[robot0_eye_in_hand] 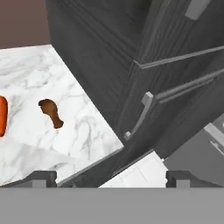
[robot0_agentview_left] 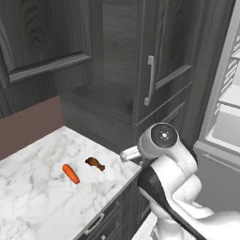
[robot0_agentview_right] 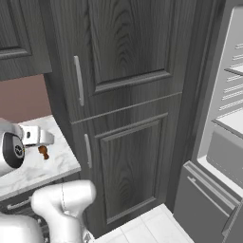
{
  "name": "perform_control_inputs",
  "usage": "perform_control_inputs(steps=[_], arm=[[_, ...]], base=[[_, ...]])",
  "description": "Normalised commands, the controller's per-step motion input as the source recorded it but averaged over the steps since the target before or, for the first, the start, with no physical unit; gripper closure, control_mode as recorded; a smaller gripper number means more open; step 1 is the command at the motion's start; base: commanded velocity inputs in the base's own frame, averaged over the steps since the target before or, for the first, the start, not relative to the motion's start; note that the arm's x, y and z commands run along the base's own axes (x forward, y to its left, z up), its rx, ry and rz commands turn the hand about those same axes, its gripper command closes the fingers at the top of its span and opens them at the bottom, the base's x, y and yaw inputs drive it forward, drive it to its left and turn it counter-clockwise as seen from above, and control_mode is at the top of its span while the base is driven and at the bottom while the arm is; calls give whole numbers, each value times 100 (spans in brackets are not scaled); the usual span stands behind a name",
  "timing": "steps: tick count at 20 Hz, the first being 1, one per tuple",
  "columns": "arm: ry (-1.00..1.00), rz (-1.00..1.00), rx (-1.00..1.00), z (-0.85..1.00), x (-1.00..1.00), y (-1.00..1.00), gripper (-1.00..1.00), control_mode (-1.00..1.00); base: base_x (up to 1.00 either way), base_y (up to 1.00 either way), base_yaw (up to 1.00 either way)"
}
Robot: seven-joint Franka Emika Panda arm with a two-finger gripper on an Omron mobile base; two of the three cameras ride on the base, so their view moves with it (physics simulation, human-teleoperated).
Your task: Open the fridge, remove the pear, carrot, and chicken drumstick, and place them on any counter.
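Two dark fingertips stand wide apart at the bottom of the hand view, so we read the gripper as spread and holding nothing. Just beyond the fingertips lies the counter, its marble corner under the hand. On it, ahead and toward the left fingertip, we see the chicken drumstick, clear of both fingers. Just beside it lies the carrot, not touching it. In the left base view the carrot and drumstick lie left of the arm's wrist. Farther off, past the dark cabinet, the fridge stands open, showing white shelves.
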Motion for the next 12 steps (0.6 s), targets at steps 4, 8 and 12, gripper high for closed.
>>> perform_control_inputs(steps=[4,8,12], arm=[[35,-7,19,89,-47,-91,-100,-100],[23,-15,0,43,0,-97,-100,-100],[13,-18,-1,6,0,-91,-100,-100]], base=[[0,0,0],[0,0,0],[0,0,0]])
